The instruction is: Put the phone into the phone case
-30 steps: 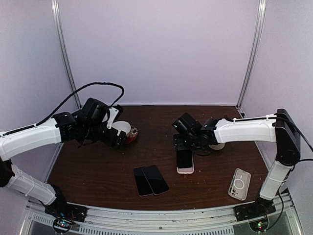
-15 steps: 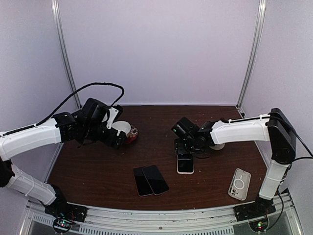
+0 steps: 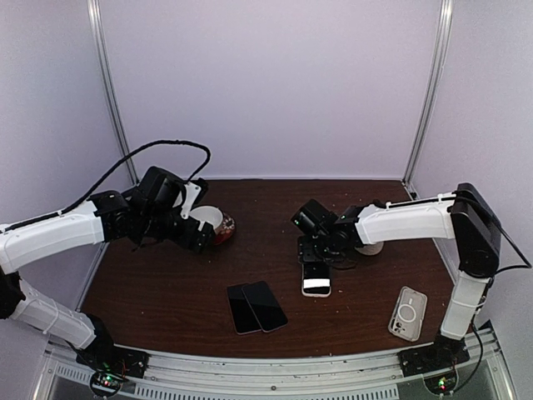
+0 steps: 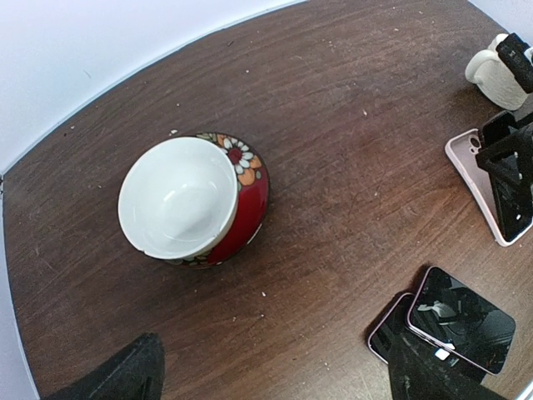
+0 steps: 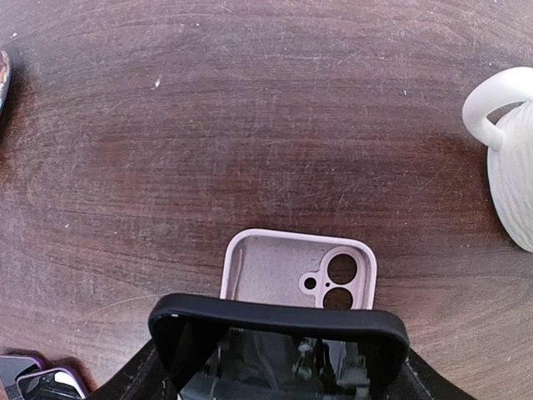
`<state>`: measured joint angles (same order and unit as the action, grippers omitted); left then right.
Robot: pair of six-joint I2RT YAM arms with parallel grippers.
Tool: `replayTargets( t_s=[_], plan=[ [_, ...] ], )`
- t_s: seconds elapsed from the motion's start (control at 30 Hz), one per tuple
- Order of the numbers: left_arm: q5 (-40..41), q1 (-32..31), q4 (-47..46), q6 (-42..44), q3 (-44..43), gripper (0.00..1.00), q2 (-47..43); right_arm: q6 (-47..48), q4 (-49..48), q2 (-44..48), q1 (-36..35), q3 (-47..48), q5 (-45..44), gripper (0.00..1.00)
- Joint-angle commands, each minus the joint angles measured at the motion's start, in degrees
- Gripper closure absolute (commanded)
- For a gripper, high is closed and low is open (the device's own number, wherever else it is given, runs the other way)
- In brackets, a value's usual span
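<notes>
over the pink case [image 5: 291, 271], the right gripper [image 3: 315, 254] clamps the phone [image 5: 279, 321], tips hidden; left gripper [image 4: 275, 379] gapes.

left arm [image 3: 58, 233] raised, fingers [image 4: 125, 375] apart | right arm [image 3: 408, 221] low, fingers [image 5: 137, 379] clamped

The fixed camera overlooks the dark brown wooden table [image 3: 166, 283] from behind; both close, downward wrist cameras share the pink phone case [image 5: 275, 271].

Pale lilac walls [image 3: 266, 83], metal corner posts [image 3: 429, 92], scuffed dark wood table [image 3: 158, 287].
</notes>
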<state>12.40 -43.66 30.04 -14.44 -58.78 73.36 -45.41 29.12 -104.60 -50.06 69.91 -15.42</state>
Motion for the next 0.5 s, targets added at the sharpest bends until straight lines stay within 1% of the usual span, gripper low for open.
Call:
replayTargets(
  t_s=[0.0, 0.1, 0.2, 0.4, 0.47],
  plan=[
    [-0.19, 0.67, -1.48, 0.52, 0.58, 0.03, -0.42, 0.14, 4.68, -2.22, 0.39, 0.03, -0.17, 0.44],
    [-0.02, 0.68, -1.57, 0.66, 0.6, 0.03, -0.65, 0.06, 4.65, -2.12, 0.68, -0.48, -0.74, 0.36],
    [-0.01, 0.68, -1.54, 0.79, 0.67, 0.03, -0.81, -0.03, 4.09, -1.94, 1.15, -1.16, -0.75, 0.33],
    [0.21, 0.85, -1.52, 0.93, 0.69, 0.03, -0.82, 0.23, 3.77, -2.44, 1.47, -1.25, 0.29, 0.23],
    [0.25, 0.93, -1.56, 0.94, 0.69, 0.02, -0.86, 0.38, 3.72, -2.54, 1.5, -1.27, 0.52, 0.18]
  ],
)
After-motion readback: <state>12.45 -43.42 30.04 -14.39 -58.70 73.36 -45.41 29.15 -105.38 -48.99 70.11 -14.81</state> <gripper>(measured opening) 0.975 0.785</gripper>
